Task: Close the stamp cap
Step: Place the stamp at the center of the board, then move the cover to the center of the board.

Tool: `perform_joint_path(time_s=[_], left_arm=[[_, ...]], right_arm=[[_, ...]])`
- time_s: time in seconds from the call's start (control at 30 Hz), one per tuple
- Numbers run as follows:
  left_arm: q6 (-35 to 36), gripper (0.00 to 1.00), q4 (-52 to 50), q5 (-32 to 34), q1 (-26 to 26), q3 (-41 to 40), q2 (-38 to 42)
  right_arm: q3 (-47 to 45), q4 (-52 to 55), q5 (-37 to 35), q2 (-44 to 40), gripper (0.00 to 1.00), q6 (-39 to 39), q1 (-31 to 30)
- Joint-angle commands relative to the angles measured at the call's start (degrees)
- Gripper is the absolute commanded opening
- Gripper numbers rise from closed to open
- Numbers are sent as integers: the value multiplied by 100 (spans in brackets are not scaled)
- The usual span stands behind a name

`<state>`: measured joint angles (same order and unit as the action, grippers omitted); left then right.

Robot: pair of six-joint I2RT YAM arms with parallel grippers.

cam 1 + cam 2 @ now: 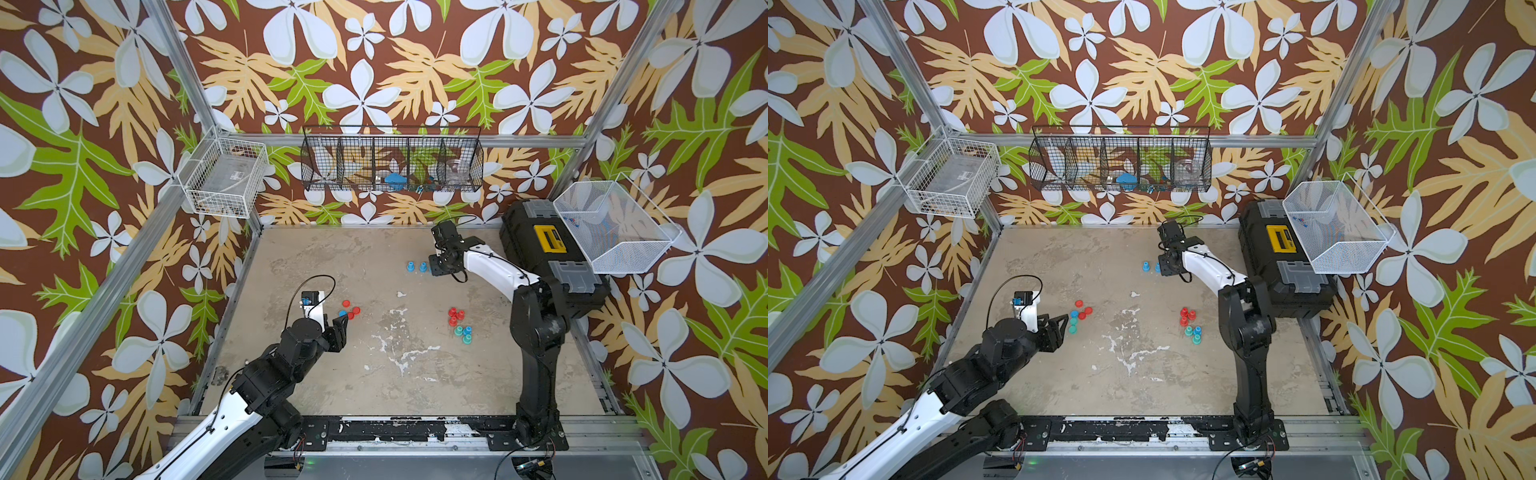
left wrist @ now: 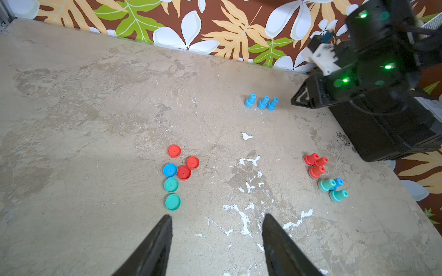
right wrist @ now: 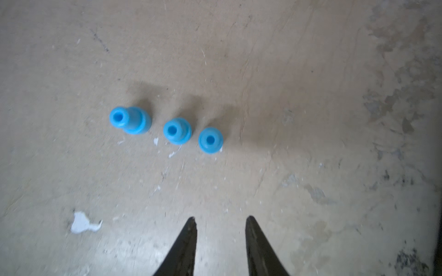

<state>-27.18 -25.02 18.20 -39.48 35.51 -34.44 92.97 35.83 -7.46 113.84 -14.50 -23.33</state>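
Three blue stamps stand upright in a row at the back of the table, also seen in the left wrist view. My right gripper hovers just beside them, open and empty; in a top view it hides one of the stamps. Loose stamp caps, red, blue and teal, lie in a cluster on the left side of the table. My left gripper is open and empty just short of the nearest teal cap. Red stamps and teal stamps with one blue stamp stand at centre right.
A black toolbox lies along the table's right edge behind the right arm. Above it hangs a white mesh basket. A black wire basket and a white wire basket hang on the back and left walls.
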Motion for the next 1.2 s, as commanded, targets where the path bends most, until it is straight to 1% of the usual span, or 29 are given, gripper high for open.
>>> perform_joint_path(time_s=[0.0,0.17,0.3,0.37,0.43,0.47,0.53,0.6,0.63,0.7,0.77,0.9,1.07,1.1,1.17], left_arm=[[-22,62,66,84,16,-7,-87],[-16,62,58,-41,33,30,-379],[-148,62,48,-243,79,169,-726],[-277,62,191,-556,146,274,-1013],[-370,62,402,-835,277,387,-1482],[-400,62,493,-1026,395,427,-1729],[-500,61,803,-1686,817,457,-2277],[-569,60,987,-1990,1145,510,-2732],[-574,59,979,-1962,1218,592,-2950],[-573,59,1011,-1874,1273,732,-3252],[-628,60,1133,-1972,1378,797,-3506],[-670,59,1197,-2074,1543,989,-4002],[-670,59,1225,-1994,1689,1059,-4458],[-686,59,1268,-2018,1728,1042,-4528],[-708,53,1288,-1956,1777,1028,-4649]], right_arm=[[-841,-359,19,-812,37,-135,-152],[-2501,-720,145,-2415,37,-330,-723],[-3532,-873,293,-3506,37,-565,-1073],[-3897,-856,310,-3992,37,-682,-1134],[-4208,-824,342,-4485,37,-779,-1141],[-4322,-823,353,-4670,38,-804,-1138],[-4532,-763,351,-5025,38,-830,-1139],[-4650,-626,325,-5241,38,-827,-1138],[-4706,-567,316,-5330,38,-827,-1138],[-4827,-533,324,-5517,38,-828,-1138],[-4937,-551,317,-5662,38,-827,-1138],[-5092,-558,314,-5798,38,-835,-1138],[-5263,-652,324,-5910,36,-835,-1140],[-5262,-669,330,-5926,36,-835,-1141],[-5267,-666,300,-5943,34,-819,-1138]])
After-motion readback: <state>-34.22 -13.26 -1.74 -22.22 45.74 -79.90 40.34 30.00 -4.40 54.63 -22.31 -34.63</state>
